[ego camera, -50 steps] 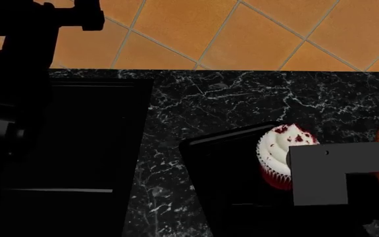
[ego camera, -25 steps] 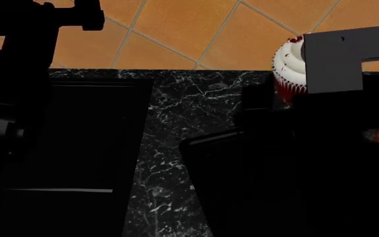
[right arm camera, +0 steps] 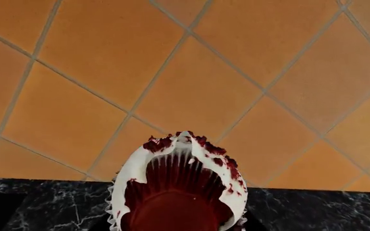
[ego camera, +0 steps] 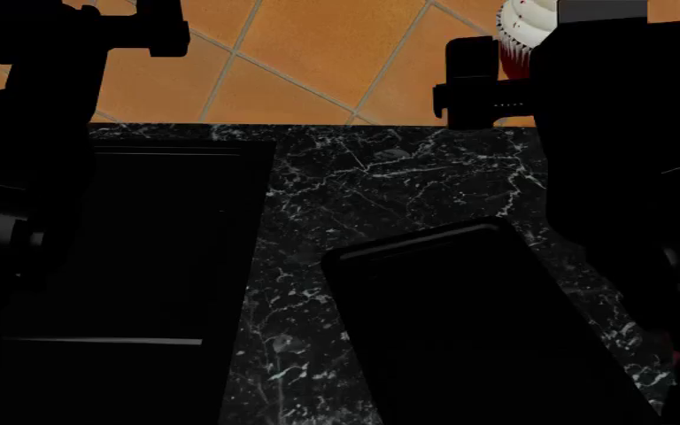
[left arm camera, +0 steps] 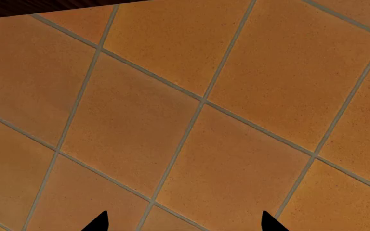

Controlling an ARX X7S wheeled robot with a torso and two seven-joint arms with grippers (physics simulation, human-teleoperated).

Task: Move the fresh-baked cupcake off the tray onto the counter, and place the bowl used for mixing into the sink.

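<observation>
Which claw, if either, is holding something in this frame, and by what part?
The right claw holds the cupcake up off the tray; the hold seems to be on its red wrapper, but the contact is hidden. The left claw is open and holds nothing.

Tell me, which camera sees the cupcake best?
The right wrist view: the cupcake fills the lower middle, showing red wrapper and white frosting close up. The head view catches only a sliver at the top edge. The left wrist view shows wall tiles.
</observation>
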